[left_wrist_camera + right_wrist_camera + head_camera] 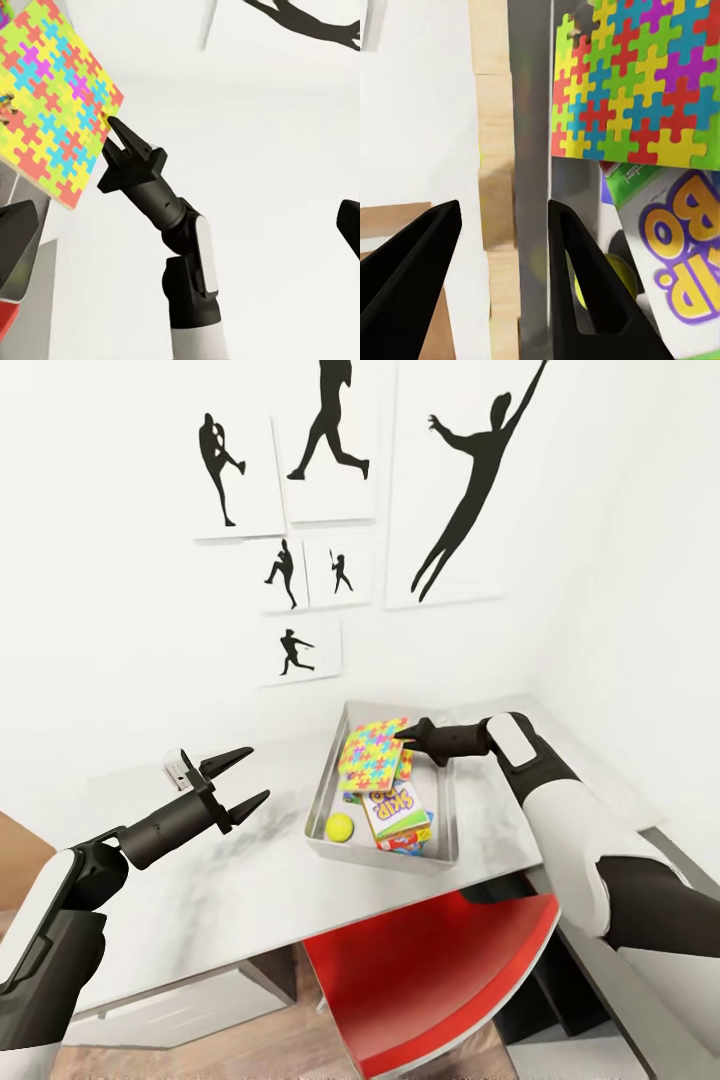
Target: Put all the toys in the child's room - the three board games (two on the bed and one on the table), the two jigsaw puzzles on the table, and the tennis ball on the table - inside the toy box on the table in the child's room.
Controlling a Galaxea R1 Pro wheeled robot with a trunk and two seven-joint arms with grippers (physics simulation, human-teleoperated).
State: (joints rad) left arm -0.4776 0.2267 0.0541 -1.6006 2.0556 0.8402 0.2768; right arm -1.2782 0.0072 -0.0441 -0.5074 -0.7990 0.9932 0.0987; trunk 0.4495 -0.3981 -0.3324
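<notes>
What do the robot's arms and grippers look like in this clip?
Both arms have glossy white shells over black joints and dark cylindrical wrists. The left gripper and right gripper are matte black, each with two tapered, pointed fingers. No cables or markings show.

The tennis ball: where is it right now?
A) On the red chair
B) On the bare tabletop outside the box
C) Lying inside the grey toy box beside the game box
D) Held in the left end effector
C: in the head view the tennis ball lies on the floor of the toy box, next to the white Skip-Bo board game and in front of the jigsaw puzzle.
</notes>
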